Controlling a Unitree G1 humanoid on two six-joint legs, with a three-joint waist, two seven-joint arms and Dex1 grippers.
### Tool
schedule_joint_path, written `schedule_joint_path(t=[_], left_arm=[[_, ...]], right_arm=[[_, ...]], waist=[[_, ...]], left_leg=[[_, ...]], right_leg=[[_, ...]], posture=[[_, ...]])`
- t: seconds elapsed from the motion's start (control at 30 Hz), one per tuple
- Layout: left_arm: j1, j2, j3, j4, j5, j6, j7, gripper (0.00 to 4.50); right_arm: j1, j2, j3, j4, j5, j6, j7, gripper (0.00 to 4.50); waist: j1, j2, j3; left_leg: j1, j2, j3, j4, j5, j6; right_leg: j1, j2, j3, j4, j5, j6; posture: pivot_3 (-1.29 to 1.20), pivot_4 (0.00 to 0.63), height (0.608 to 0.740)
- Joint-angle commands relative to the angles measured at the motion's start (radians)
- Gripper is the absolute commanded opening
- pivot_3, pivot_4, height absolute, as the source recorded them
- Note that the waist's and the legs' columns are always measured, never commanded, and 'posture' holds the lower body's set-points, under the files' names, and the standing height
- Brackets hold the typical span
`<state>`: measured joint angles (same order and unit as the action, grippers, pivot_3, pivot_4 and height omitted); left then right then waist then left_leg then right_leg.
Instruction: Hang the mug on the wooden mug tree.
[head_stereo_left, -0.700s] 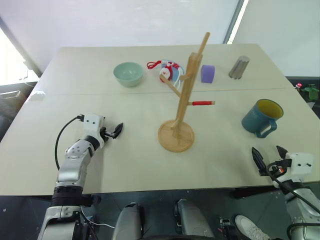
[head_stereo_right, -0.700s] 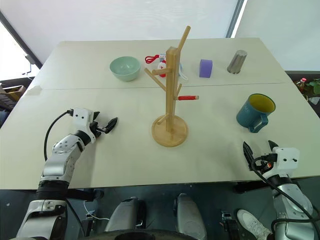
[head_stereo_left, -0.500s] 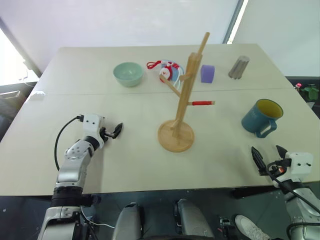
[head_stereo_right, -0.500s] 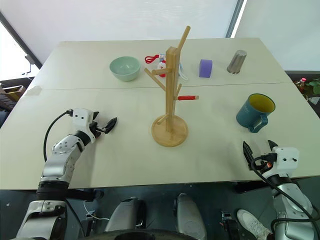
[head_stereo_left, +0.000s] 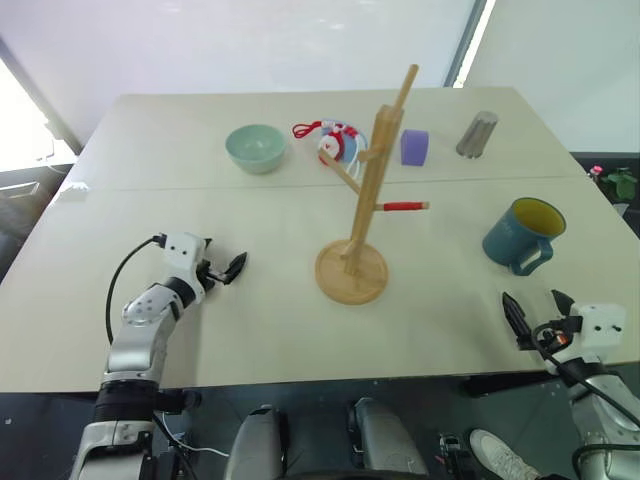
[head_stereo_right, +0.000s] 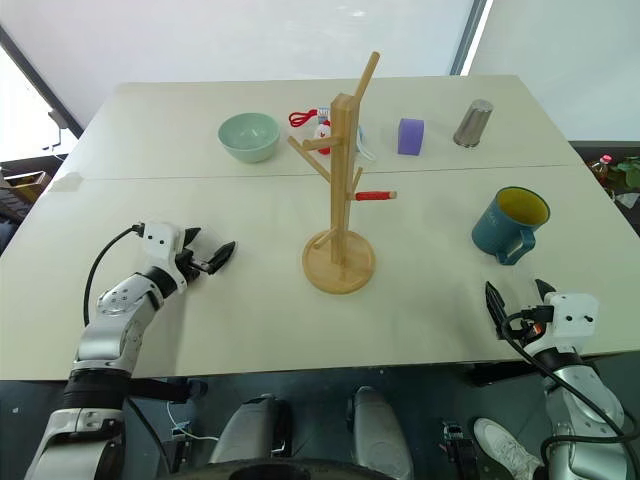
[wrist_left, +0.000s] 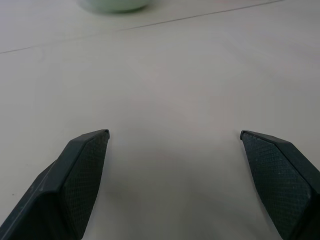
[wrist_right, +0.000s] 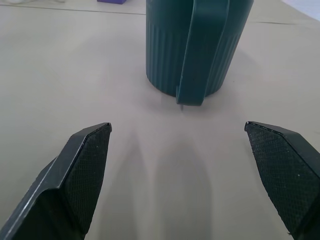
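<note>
The right gripper (head_stereo_right: 515, 303) hovers near the table (head_stereo_right: 250, 300) edge with its fingers spread wide and nothing between them; the mug (head_stereo_right: 511, 224) stands upright just ahead of it, handle toward it. The wooden mug tree (head_stereo_right: 341, 200) is well off to its left. The left gripper (head_stereo_right: 213, 256) is likewise spread apart and empty, the mug tree to its right

Bright, even daylight from a blown-out window at nine o'clock washes the table (head_stereo_left: 250, 310). Shadows are soft: a faint one spreads beneath the mug (wrist_right: 197, 45) toward six o'clock. The pale green bowl (wrist_left: 114, 5) blurs at twelve o'clock.
</note>
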<state>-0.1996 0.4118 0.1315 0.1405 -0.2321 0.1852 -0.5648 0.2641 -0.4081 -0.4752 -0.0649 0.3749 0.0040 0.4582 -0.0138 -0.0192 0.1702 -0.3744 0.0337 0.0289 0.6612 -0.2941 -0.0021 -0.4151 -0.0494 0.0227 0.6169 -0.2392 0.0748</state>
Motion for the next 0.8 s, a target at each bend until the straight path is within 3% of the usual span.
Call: schedule_joint_path(t=[0.03,0.1,0.3,0.33,0.57,0.8], left_arm=[[0.058,0.027,-0.028,-0.099,-0.045,-0.021,-0.112,4.50],[0.126,0.046,-0.056,-0.179,-0.088,-0.041,-0.218,4.50],[0.243,0.166,-0.153,-0.379,-0.204,0.023,-0.485,4.50],[0.238,0.177,-0.169,-0.394,-0.207,0.035,-0.498,4.50],[0.147,0.154,-0.269,-0.478,-0.217,0.068,-0.521,4.50],[0.113,0.123,-0.289,-0.472,-0.213,0.049,-0.519,4.50]], right_arm=[[-0.002,-0.009,-0.008,-0.019,0.015,-0.009,0.017,4.20],[0.005,-0.016,-0.008,-0.036,0.034,-0.001,0.044,3.53],[0.030,-0.024,0.016,-0.089,0.032,0.007,0.090,0.36],[0.029,-0.023,0.022,-0.094,0.028,0.007,0.093,0.07],[-0.066,-0.026,0.036,-0.050,-0.027,-0.003,0.032,0.07],[-0.168,-0.024,0.010,0.082,-0.059,-0.032,-0.037,0.07]], waist=[[0.000,0.000,0.000],[0.001,0.000,0.000],[0.003,0.001,0.000],[0.003,0.002,0.000],[0.001,0.003,-0.001],[0.002,0.003,-0.001]], left_leg=[[0.000,0.000,0.000,0.000,0.000,0.000],[0.000,0.000,0.000,-0.001,0.000,0.000],[-0.002,-0.001,0.002,-0.005,0.000,0.000],[-0.002,-0.001,0.002,-0.005,0.000,0.000],[-0.003,-0.002,0.004,-0.005,0.000,0.000],[-0.003,-0.002,0.004,-0.006,0.000,0.000]], right_leg=[[0.000,-0.001,0.000,0.000,0.000,0.000],[-0.001,-0.003,0.001,0.000,0.000,0.000],[-0.005,-0.008,0.002,-0.002,0.000,-0.001],[-0.005,-0.008,0.002,-0.002,0.000,-0.001],[-0.006,-0.009,0.001,-0.002,0.000,-0.001],[-0.006,-0.001,0.002,-0.002,0.000,0.000]], posture=[[0.00,0.150,0.740],[0.00,0.150,0.740],[0.00,0.150,0.740],[0.00,0.150,0.740],[0.00,0.150,0.740],[0.00,0.150,0.740]])
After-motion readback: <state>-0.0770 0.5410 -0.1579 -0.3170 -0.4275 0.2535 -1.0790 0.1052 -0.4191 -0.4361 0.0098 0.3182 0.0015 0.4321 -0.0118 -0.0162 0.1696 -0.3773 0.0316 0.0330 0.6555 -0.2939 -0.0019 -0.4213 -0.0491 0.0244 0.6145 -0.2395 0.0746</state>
